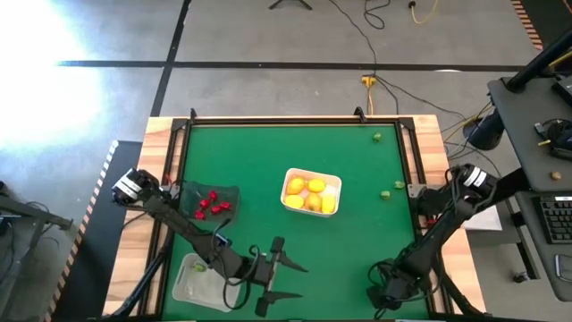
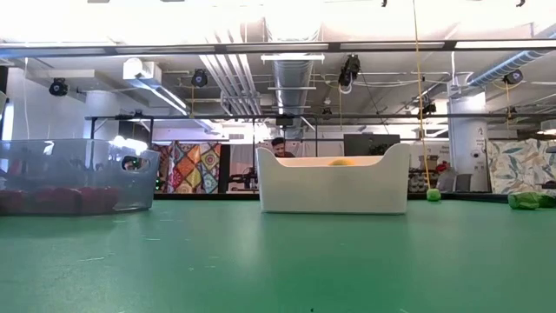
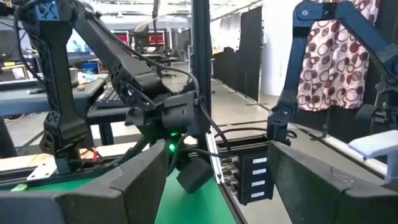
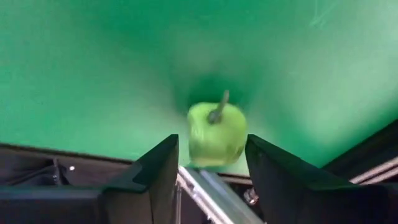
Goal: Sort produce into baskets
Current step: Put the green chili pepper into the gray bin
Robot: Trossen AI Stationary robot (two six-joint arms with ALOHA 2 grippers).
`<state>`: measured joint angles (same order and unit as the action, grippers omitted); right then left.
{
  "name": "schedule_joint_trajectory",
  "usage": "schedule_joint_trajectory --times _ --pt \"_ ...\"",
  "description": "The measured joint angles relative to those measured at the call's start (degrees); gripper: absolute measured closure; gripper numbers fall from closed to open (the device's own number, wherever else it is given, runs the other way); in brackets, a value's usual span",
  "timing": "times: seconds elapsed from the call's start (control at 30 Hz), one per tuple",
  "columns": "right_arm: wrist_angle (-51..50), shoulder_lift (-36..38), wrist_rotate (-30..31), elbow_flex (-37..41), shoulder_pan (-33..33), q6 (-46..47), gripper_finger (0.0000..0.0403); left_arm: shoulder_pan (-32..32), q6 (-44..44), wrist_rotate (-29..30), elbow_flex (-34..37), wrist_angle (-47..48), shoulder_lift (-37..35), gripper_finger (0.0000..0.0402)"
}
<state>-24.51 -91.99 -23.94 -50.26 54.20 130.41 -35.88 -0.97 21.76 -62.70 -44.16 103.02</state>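
The right gripper [image 4: 208,177] sits low at the surface's near edge, its fingers closing around a green pepper [image 4: 216,134] to lift it, while the left gripper [image 1: 288,277] waits with fingers spread beside the clear basket [image 1: 189,283].

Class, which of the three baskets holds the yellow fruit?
The white basket at the table's centre; the dark one holds red pieces, the clear one almost nothing.

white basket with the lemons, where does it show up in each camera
High view: the white basket sits near the middle of the green mat.
Low view: the white basket stands at the centre, side on.
Left wrist view: not in it.
Right wrist view: not in it; only a green fruit shows.
Shared landmark: the dark basket of red pieces, left of the white one in both the high and low views.
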Motion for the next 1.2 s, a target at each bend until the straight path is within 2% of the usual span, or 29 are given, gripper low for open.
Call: schedule_joint_trajectory --times 0.13,0.27,0.33,0.43,0.57,0.73,0.8,1.0,1.1,1.2 --pt "0.00 -0.89 -0.06 0.00 -0.20 -1.65 0.0254 -0.08 -0.02 0.08 0.00 0.20 0.00 0.0144" --pt "-0.36 -0.45 1.26 -0.29 -0.50 -3.12 0.0302 -0.09 -0.02 0.08 0.04 0.96 0.00 0.0144" --pt "-1.81 0.10 4.45 -2.03 -0.61 -4.49 0.0325 -0.08 -0.02 0.11 0.04 1.88 0.00 0.0144" --pt "-4.63 0.48 13.42 -6.42 -1.28 -9.35 0.0338 -0.08 -0.03 0.16 0.21 2.55 0.00 0.0144" --pt "-7.18 -0.79 25.59 -11.61 -5.10 -23.26 0.0324 -0.08 -0.62 0.20 0.27 2.14 -0.19 0.0144" --pt "-6.85 -4.73 34.17 -16.09 -12.37 -47.38 0.0300 -0.41 -0.39 0.37 2.49 2.76 -2.56 0.0144" --pt "-6.47 -6.89 35.04 -18.05 -15.40 -56.01 0.0300 -0.64 1.25 1.06 4.36 3.32 -3.83 0.0144" --pt "-6.35 -14.39 36.22 -24.55 -21.66 -78.25 0.0315 -1.95 8.53 9.74 12.35 3.33 -8.38 0.0144" --pt "-6.56 -18.10 35.67 -27.49 -22.59 -85.51 0.0313 -1.93 13.15 12.27 15.81 3.32 -9.48 0.0144" --pt "-6.82 -20.97 34.90 -30.19 -22.75 -89.92 0.0291 -1.59 15.31 16.03 18.08 2.64 -10.03 0.0144"
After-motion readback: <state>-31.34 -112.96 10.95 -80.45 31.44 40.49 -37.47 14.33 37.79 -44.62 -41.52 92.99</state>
